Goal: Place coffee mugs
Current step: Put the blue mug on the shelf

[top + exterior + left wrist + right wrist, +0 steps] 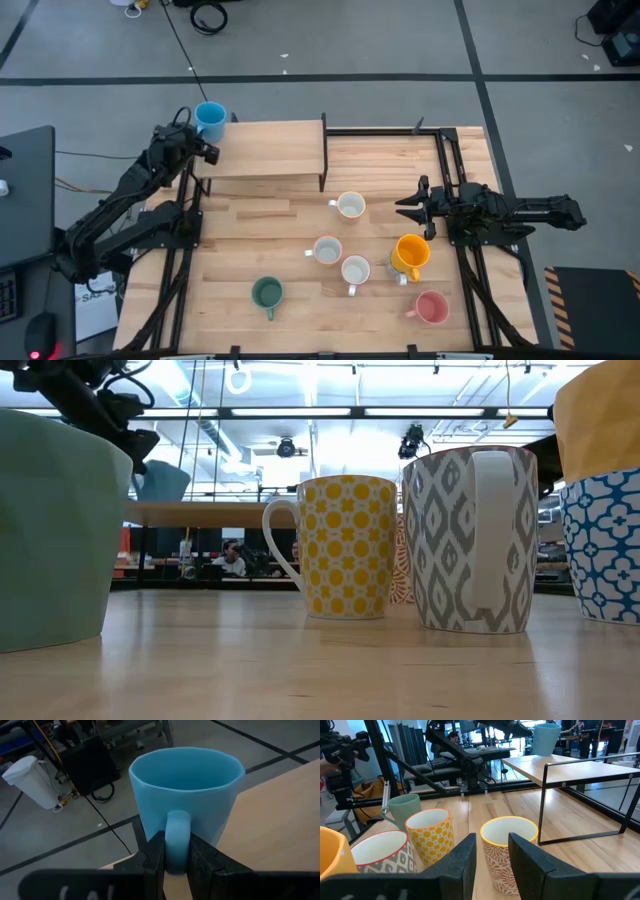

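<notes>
The blue mug (210,118) is at the far left corner of a raised wooden shelf (270,150), and my left gripper (203,140) is shut on it. Whether its base rests on the shelf does not show. On the table below stand three white mugs (350,206) (327,250) (355,270), the dark green mug (267,293), a blue-patterned mug with the orange-yellow mug (410,252) stacked on it and the pink mug (431,307). My right gripper (402,208) is open and level over the table's right side. It points at the farthest white mug (509,850) without touching it. My left gripper pinches the blue mug's side handle (176,827) between its two fingers (152,860), coming level from the table's left side. The mug stands nearly upright with its open mouth up, at the shelf's corner.
The shelf stands on thin black metal legs (323,160) over the table's far left part. Black rails (445,160) run along the table's left and right sides. The mugs crowd the middle and near right; bare wood lies under the shelf and at the near left.
</notes>
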